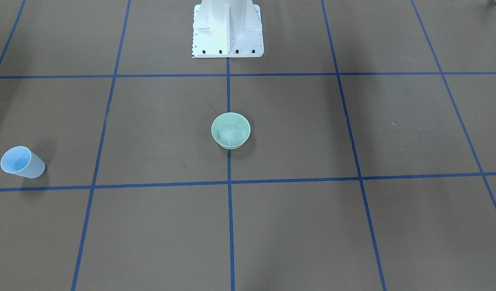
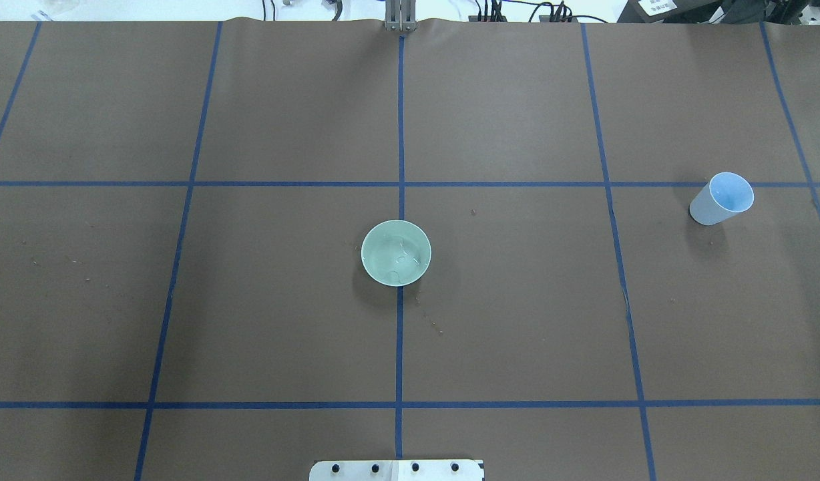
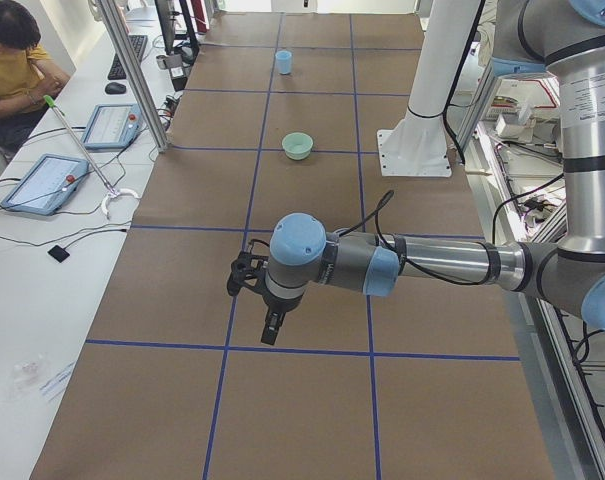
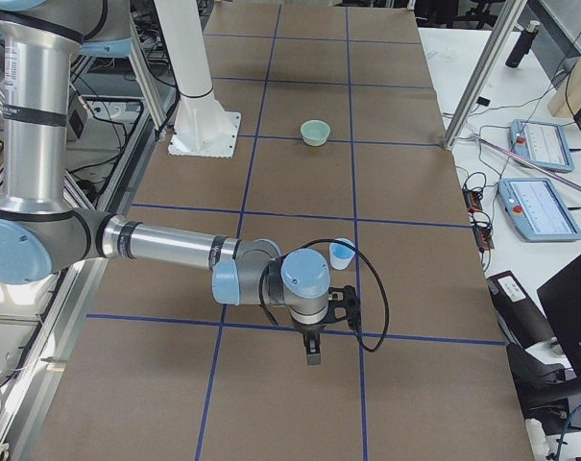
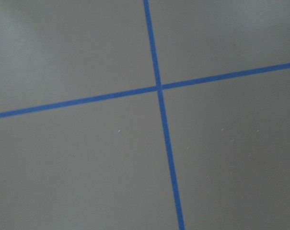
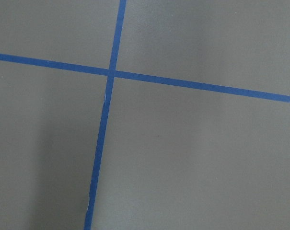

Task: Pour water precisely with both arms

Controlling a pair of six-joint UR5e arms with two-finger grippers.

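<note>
Two vessels on the counter: pale green bowl at centre, the water glinting inside; pale blue cup upright, well apart on the robot's right. Left end effector and right end effector pointing down over blue tape lines, clenched or released impossible to tell

The white bolted metal pedestal is cut off by the top edge of the front-facing view. In the middle of the right side view a black cable crosses the pale blue plastic cup, hiding part of it. The black two-finger left gripper and right gripper show only in side views, their jaw stance unreadable
</note>
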